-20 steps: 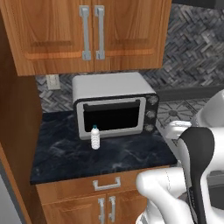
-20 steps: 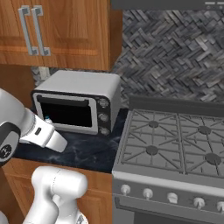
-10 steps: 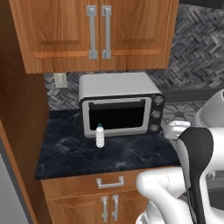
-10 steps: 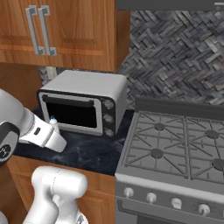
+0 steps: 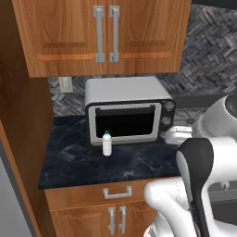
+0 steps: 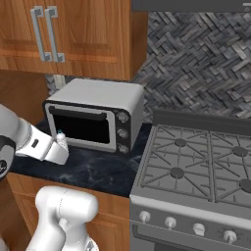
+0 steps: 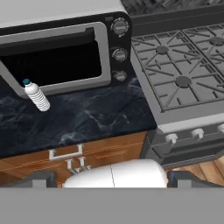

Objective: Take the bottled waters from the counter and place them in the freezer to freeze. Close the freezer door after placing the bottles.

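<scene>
Bottle (image 5: 107, 144) of white ribbed plastic with a light blue cap, standing upright on the dark blue-black marbled worktop (image 5: 78, 162), just in front of the toaster oven (image 5: 127, 111) near the left end of its dark glass door; seen again in the hand view (image 7: 36, 96) leaning with the camera's tilt, and as a blue cap (image 6: 60, 132) peeking over the white arm in the right base view. Toaster oven boxy, grey metal, rounded corners, three round knobs stacked down its right side, set against a grey herringbone tile wall (image 6: 196, 59). Brown wooden wall cabinets (image 5: 102, 34) above, flat panelled doors with paired vertical silver bar handles; matching base cabinets (image 5: 115, 208) below the worktop with a drawer pull and two short handles. Grey gas stove (image 6: 196, 171) to the right of the worktop, dark cast grates over round burners and a row of pale knobs along its front. Hand (image 7: 111, 177) spread wide, two small dark tips far apart at the lower edge of the hand view, gripping nothing, raised well clear of the bottle and looking down across the worktop's front edge. Smooth white arm with a dark joint rising at the lower right of the left base view.
</scene>
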Robot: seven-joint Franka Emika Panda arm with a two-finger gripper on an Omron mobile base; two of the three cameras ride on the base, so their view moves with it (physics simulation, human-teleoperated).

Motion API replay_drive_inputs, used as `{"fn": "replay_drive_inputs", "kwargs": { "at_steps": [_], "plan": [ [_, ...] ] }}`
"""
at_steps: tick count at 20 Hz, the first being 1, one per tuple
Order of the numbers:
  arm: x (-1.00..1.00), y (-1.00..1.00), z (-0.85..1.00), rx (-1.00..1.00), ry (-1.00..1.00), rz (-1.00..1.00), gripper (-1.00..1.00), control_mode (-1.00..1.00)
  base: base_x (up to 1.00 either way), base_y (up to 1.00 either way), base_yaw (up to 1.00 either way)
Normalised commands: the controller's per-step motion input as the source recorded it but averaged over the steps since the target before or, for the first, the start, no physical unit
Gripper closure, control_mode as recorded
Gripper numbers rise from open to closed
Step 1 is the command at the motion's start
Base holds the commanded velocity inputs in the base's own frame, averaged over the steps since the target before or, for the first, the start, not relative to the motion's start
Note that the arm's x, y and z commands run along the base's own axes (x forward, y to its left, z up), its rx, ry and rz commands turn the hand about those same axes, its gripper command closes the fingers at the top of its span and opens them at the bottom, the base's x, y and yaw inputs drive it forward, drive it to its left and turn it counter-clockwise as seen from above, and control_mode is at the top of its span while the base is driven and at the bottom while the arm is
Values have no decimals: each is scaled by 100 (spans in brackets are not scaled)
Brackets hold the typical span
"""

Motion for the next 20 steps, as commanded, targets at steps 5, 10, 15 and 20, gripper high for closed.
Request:
{"fn": "replay_drive_inputs", "kwargs": {
  "at_steps": [5, 10, 15, 20],
  "plan": [
    [49, 89, -17, -11, -27, 0, -100, -100, 0, 0, 0],
    [42, 100, -48, -12, -35, -8, -100, -100, 0, 0, 0],
    [37, 91, -70, -9, -21, -8, -100, -100, 0, 0, 0],
    [41, 35, -88, 0, -29, -3, -100, -100, 0, 0, 0]
  ]
}}
